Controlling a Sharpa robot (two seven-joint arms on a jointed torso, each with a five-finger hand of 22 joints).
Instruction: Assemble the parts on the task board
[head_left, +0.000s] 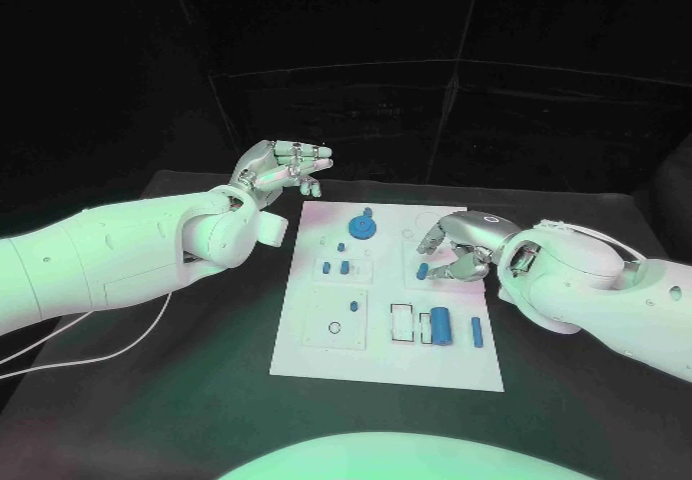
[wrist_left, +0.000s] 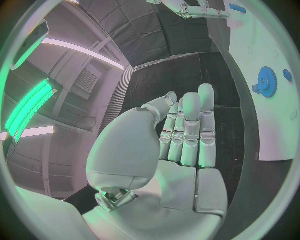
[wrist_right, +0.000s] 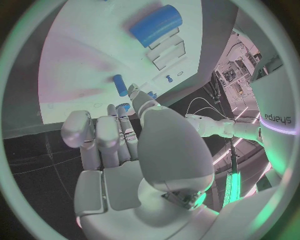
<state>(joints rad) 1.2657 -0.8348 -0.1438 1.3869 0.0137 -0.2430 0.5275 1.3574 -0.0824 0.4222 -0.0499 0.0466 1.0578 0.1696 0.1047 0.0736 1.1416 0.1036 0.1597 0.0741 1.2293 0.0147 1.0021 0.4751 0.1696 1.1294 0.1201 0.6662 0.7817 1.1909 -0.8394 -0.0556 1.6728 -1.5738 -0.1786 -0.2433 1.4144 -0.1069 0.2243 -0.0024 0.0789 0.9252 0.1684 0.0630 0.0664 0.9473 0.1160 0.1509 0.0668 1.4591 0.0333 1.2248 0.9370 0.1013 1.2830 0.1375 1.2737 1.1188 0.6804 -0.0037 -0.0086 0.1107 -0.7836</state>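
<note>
The left hand (head_left: 284, 163) is hovering above the black table (head_left: 173, 400) off the 11 o'clock corner of the white board (head_left: 382, 365), its fingers lying close together and holding nothing. The right hand (head_left: 459, 248) is hanging over the board's 3 o'clock edge with fingers curled near a small blue peg (head_left: 423, 271); it is not gripping the peg. A blue gear (head_left: 362, 227) is sitting at the board's 12 o'clock end, and a blue cylinder (head_left: 441, 324) is lying toward 5 o'clock.
</note>
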